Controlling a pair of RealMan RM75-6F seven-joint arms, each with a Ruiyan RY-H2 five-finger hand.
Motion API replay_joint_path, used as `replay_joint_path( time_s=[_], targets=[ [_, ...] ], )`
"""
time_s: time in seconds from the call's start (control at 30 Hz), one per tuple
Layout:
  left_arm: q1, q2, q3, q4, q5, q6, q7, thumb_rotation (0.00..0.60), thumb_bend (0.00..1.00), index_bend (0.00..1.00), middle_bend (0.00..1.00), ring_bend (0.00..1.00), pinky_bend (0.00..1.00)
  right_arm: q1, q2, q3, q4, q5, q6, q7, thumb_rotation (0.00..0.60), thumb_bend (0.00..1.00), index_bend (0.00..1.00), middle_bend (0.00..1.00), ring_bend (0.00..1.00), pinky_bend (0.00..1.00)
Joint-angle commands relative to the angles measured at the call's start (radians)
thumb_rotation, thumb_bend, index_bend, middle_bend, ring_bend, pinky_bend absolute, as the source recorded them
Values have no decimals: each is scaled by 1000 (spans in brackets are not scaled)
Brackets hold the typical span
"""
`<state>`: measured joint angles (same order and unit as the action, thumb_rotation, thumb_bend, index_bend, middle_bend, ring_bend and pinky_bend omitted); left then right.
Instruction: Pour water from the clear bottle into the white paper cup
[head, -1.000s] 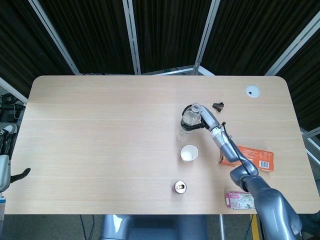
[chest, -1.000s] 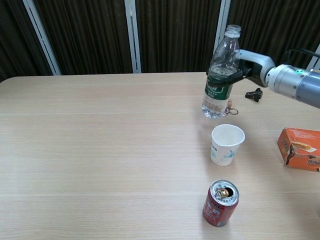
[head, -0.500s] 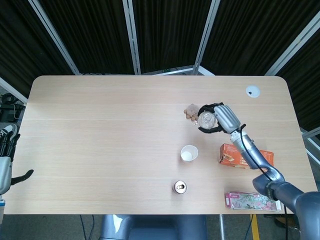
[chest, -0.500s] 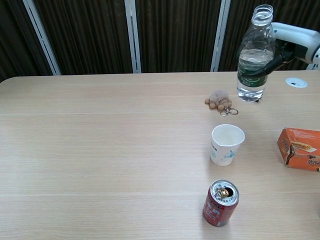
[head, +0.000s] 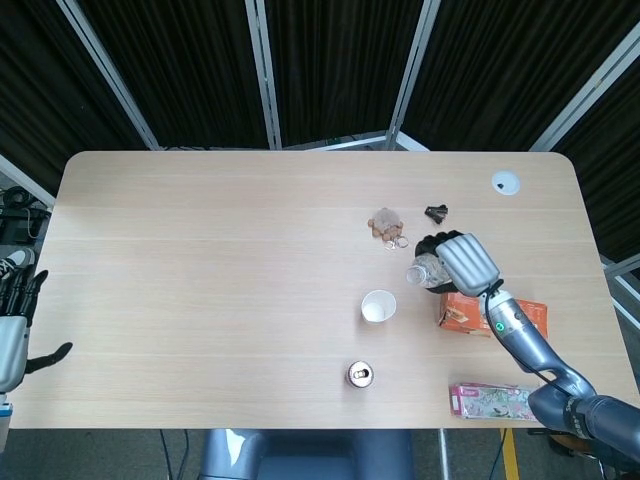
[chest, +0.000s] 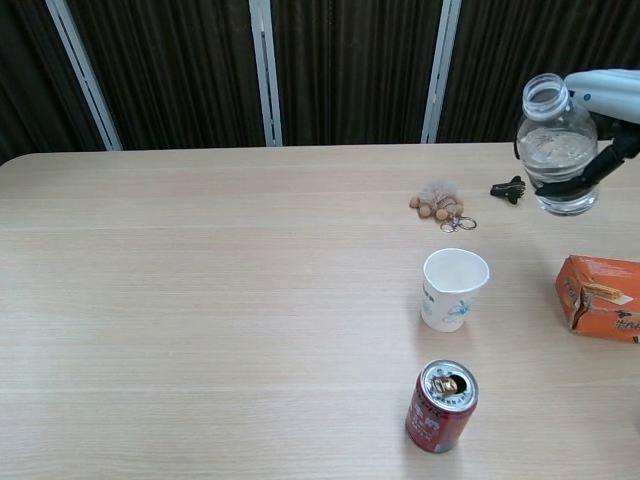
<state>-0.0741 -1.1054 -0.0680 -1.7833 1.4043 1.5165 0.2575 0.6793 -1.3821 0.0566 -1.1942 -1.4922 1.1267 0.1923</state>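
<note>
1. The wooden table filled most of both views, with dark curtains and metal poles behind it. The white paper cup serves as the landmark below.
2. The right hand gripped the clear bottle in the air, up and to the right of the cup, uncapped and leaning its mouth toward the cup.
3. The cup stood upright and looked empty, so by my reading the bottle was lifted but the pour was not begun; bringing the mouth over the cup and tipping remained.
4. The left hand hung off the table's left edge, far from the cup, fingers apart and holding nothing.
5. An orange box lay right of the cup.
6. A red can stood nearer the camera than the cup.
7. A keychain lay beyond the cup.
</note>
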Motion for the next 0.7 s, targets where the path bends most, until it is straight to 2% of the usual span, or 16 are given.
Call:
replay_joint_path(
  time_s=[0.03,0.3,0.7],
  targets=[
    [3,2,2,-2,5,4,-3,600,0,0,0,0,0,-13,-20,-2,25,14,-12,-38,600,538,464,568,492,467],
    [25,-2,5,-13,47,65,14,600,0,0,0,0,0,-23,-66,-13,131,-4,-17,-56,600,544,469,574,496,470],
    [30,-2,8,-17,54,65,22,600,0,0,0,0,0,-25,-121,-20,226,-48,12,-154,600,562,473,581,505,473]
  ],
)
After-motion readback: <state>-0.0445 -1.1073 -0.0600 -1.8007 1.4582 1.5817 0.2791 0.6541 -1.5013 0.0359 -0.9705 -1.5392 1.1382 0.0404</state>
